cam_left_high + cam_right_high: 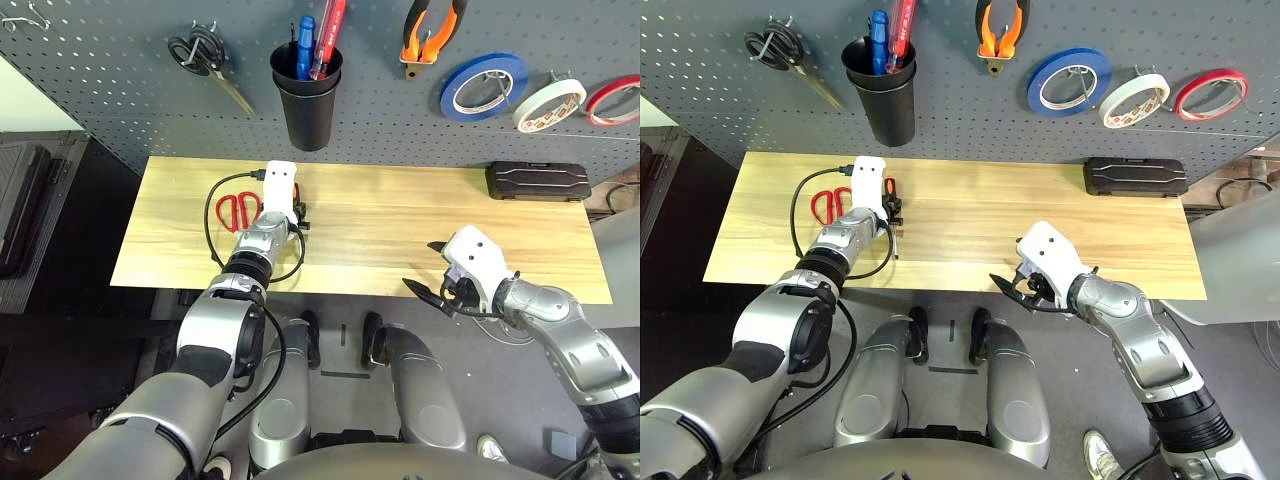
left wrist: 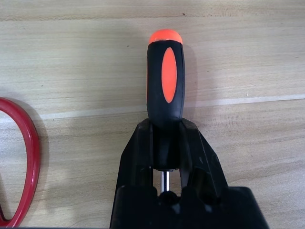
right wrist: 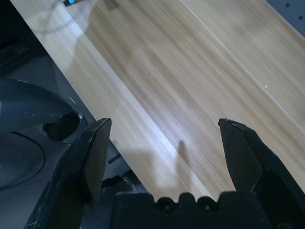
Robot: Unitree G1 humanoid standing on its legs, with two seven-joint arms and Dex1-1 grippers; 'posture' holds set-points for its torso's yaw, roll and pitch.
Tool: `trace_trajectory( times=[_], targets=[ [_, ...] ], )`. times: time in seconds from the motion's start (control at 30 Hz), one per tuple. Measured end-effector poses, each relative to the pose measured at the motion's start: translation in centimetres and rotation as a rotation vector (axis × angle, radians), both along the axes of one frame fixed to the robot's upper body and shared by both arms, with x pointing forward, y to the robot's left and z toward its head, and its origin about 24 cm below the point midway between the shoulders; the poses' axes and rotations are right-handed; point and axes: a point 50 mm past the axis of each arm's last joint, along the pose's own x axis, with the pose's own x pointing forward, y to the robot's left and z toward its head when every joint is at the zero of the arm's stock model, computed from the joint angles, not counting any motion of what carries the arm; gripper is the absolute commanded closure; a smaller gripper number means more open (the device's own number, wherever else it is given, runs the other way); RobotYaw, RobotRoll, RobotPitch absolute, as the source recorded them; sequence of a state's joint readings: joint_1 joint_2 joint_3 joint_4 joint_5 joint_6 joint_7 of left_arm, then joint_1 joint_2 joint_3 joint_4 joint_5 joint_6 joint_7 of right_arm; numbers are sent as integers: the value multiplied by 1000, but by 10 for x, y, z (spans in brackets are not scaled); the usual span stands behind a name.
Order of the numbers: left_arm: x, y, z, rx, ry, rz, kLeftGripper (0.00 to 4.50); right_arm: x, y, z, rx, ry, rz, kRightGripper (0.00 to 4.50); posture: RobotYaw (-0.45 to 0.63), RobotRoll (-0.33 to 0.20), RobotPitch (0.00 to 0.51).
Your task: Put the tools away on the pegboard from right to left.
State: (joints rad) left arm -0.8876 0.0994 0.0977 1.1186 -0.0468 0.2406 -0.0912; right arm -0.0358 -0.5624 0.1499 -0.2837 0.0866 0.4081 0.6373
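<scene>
The left gripper (image 2: 166,129) is closed on the black and orange handle of the screwdriver (image 2: 165,78), low on the grip, close to the metal rod. The screwdriver lies on the wooden table (image 1: 970,240). It could swing or tip when it goes up, because the fingers pinch it near one end of the handle and the rest sticks out past them. The red-handled scissors (image 1: 238,210) are just beside it (very near, I think!), so a sideways move could bump them. Up at the pegboard (image 1: 400,130), the black cup (image 1: 308,110) already has a blue pen (image 1: 306,50) and a red pen (image 1: 328,38) in it. If the screwdriver goes there, it could catch on them and miss the hole.

The right gripper (image 3: 165,125) is wide open over the table with nothing in it. The pliers (image 1: 430,40) and the white tape roll (image 1: 550,106) are already up on the board.

The left arm (image 1: 235,290) hides part of the scissors, and I can't see their blades. Most of the screwdriver's rod is hidden by the gripper in the wrist view. The tops of the pliers are cut off.
</scene>
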Motion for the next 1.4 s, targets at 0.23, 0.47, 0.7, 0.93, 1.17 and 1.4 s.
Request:
trace_trajectory(
  times=[0.23, 0.47, 0.7, 0.93, 1.17, 1.4],
  targets=[
    [0, 2, 4, -57, -38, 8, 3940, 3, 3, 5, 15, -48, 38, 0, 19, 0, 338],
    [-19, 15, 10, -147, -83, 55, 3940, 9, 2, 3, 40, -58, 59, 0, 63, 0, 323],
    [-51, 30, 31, -250, -138, 98, 3940, 18, -2, -2, 47, -56, 69, 0, 167, 0, 289],
    [-79, 43, 60, -354, -256, 132, 3940, 35, -6, -3, 44, -78, 86, 0, 229, 0, 271],
    [-109, 47, 98, -466, -465, 109, 3940, 48, -2, -4, 62, -108, 117, 0, 285, 0, 251],
    [-122, 57, 136, -526, -696, 114, 3940, 55, 6, 2, 147, -166, 157, 0, 313, 0, 241]
  ],
)
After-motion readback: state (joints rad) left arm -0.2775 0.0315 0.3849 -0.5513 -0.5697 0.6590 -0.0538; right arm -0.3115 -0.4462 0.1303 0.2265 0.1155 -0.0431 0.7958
